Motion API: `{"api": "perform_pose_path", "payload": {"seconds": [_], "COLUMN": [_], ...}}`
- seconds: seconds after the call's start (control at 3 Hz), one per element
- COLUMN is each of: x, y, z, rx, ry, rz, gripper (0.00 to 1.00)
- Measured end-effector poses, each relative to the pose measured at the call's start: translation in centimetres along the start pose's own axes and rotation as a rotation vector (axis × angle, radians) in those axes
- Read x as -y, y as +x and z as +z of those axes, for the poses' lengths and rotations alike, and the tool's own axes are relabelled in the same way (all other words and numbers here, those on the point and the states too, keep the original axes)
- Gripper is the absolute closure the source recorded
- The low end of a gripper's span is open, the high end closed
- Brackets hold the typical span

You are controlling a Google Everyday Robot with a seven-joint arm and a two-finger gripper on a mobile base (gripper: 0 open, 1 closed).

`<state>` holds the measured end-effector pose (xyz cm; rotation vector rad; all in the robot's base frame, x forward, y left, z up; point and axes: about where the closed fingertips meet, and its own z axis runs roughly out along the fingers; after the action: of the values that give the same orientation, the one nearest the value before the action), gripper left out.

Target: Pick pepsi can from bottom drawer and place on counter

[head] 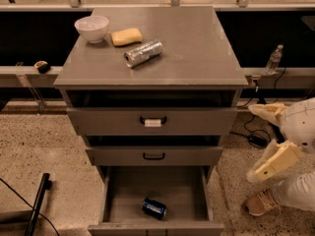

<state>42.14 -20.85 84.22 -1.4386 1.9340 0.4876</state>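
The pepsi can (154, 208), dark blue, lies on its side on the floor of the open bottom drawer (123, 191), near the front. My gripper (265, 139) hangs to the right of the cabinet, about level with the middle drawer, well apart from the can. Its cream fingers (273, 161) stand apart and hold nothing. The counter (197, 43) is the flat grey top of the cabinet.
On the counter stand a white bowl (92, 28), a yellow sponge (126, 36) and a silver can (143, 53) on its side. The two upper drawers (153, 122) are slightly ajar. A water bottle (273, 59) stands on the ledge at right. Cables lie on the floor at right.
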Motion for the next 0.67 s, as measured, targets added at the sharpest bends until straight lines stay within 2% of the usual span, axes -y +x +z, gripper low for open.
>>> {"api": "perform_pose_path", "payload": {"seconds": [0.67], "x": [-0.07], "y": [-0.62], "z": [0.54], "rx": [0.05], "ry": [-0.043], "rz": [-0.009], "gripper": [0.0]}}
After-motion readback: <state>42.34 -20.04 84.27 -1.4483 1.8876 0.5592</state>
